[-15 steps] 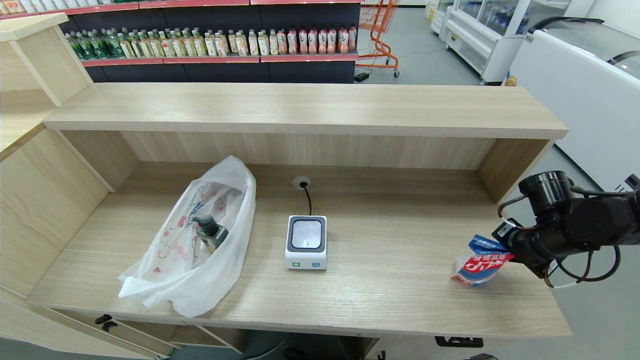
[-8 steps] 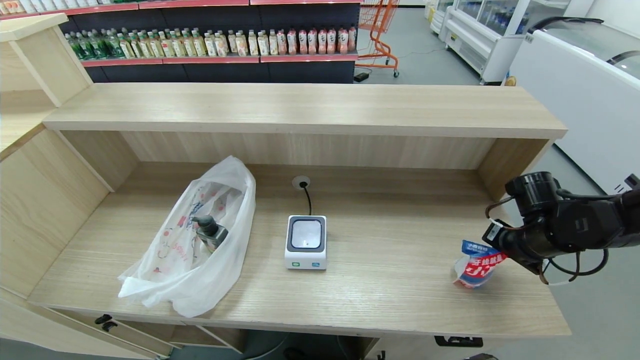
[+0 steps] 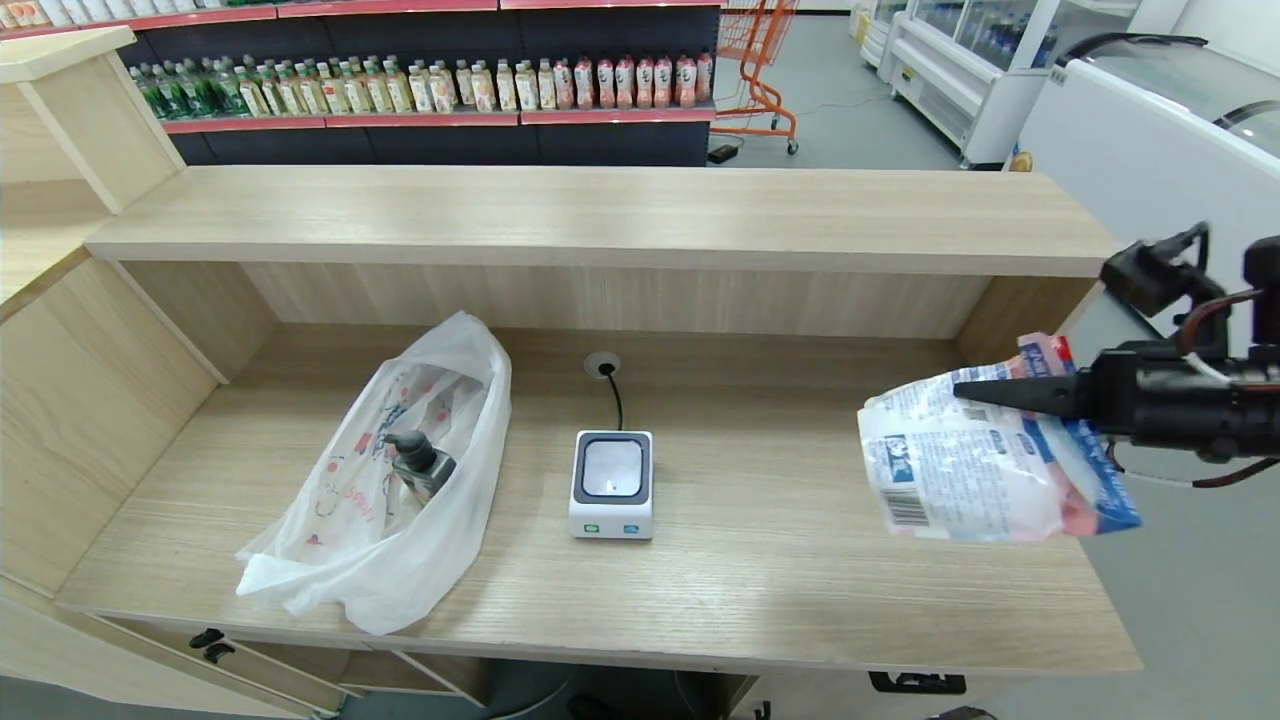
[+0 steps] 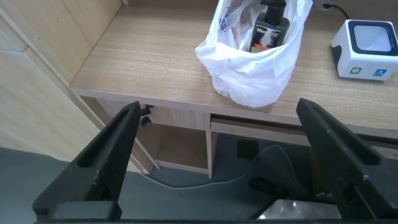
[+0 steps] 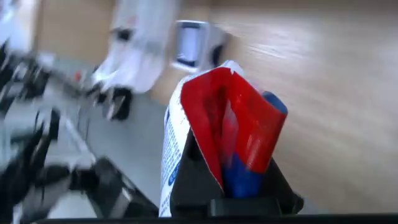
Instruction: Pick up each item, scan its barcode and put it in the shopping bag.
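Higher than the counter top, before the front of the counter (image 3: 780,570), at the left, left gripper (image 4: 219,115) with fingers spread wide apart; on the counter's left part, white shopping bag (image 3: 385,480) lying slumped, with a dark pump bottle (image 3: 420,462) inside. At the middle, scanner (image 3: 612,483) flat on the wood, window up, cable to a hole just behind. Well to the right, up off the counter over its right end, white, red and blue packet (image 3: 960,470) pinched at one end between the closed fingers of the right gripper (image 3: 1000,392), barcode side toward the head view.
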Motion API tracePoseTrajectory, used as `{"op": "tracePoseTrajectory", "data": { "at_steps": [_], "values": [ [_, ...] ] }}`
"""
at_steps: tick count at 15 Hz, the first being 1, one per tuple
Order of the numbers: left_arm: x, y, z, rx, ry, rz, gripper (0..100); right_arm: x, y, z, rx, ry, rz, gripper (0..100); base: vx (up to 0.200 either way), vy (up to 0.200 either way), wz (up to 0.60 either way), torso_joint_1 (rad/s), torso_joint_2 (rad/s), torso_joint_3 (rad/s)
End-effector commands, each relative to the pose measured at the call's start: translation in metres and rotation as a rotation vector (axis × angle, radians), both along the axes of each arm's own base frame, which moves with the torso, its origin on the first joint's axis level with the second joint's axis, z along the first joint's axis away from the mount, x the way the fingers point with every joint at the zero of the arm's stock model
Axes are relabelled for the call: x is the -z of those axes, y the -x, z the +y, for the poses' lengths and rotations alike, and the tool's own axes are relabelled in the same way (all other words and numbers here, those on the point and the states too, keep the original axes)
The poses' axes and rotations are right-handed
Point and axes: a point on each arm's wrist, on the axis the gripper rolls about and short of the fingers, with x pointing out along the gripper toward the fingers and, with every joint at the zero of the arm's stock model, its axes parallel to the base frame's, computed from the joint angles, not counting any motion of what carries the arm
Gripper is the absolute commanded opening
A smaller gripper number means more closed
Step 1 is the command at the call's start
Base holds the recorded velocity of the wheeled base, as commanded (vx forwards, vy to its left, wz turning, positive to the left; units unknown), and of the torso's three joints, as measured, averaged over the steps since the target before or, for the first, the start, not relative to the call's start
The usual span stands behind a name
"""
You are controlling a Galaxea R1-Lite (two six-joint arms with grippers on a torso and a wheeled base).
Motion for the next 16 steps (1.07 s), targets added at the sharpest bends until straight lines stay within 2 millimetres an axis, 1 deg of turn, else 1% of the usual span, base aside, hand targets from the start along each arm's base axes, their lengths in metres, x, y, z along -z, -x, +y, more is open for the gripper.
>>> {"op": "tracePoseTrajectory", "data": {
  "at_steps": [1, 2, 4, 6, 7, 9, 11, 13, 16],
  "values": [
    [0.000, 0.000, 0.000, -0.001, -0.001, 0.000, 100, -0.012, 0.031, -0.006, -0.158, 0.068, -0.319, 0, 0.000, 0.000, 0.00, 0.000, 0.00, 0.000],
    [0.000, 0.000, 0.000, -0.001, 0.000, 0.000, 100, -0.009, 0.031, 0.007, -0.256, 0.106, -0.418, 0, 0.000, 0.000, 0.00, 0.000, 0.00, 0.000],
    [0.000, 0.000, 0.000, -0.002, -0.001, 0.000, 100, -0.013, 0.034, 0.027, -0.365, 0.078, -0.445, 0, 0.000, 0.000, 0.00, 0.000, 0.00, 0.000],
    [0.000, 0.000, 0.000, -0.001, -0.001, 0.000, 100, -0.021, 0.039, 0.043, -0.414, 0.035, -0.400, 0, 0.000, 0.000, 0.00, 0.000, 0.00, 0.000],
    [0.000, 0.000, 0.000, -0.001, 0.000, 0.000, 100, -0.030, 0.045, 0.050, -0.430, -0.013, -0.333, 0, 0.000, 0.000, 0.00, 0.000, 0.00, 0.000],
    [0.000, 0.000, 0.000, -0.001, -0.001, 0.000, 100, -0.040, 0.049, 0.057, -0.409, -0.070, -0.215, 0, 0.000, 0.000, 0.00, 0.000, 0.00, 0.000],
    [0.000, 0.000, 0.000, -0.001, -0.001, 0.000, 100, -0.037, 0.048, 0.062, -0.376, -0.084, -0.137, 0, 0.000, 0.000, 0.00, 0.000, 0.00, 0.000],
    [0.000, 0.000, 0.000, -0.001, -0.001, 0.000, 100, -0.033, 0.050, 0.065, -0.380, -0.101, -0.078, 0, 0.000, 0.000, 0.00, 0.000, 0.00, 0.000],
    [0.000, 0.000, 0.000, -0.001, -0.001, 0.000, 100, -0.032, 0.056, 0.072, -0.413, -0.111, -0.049, 0, 0.000, 0.000, 0.00, 0.000, 0.00, 0.000]
  ]
}}
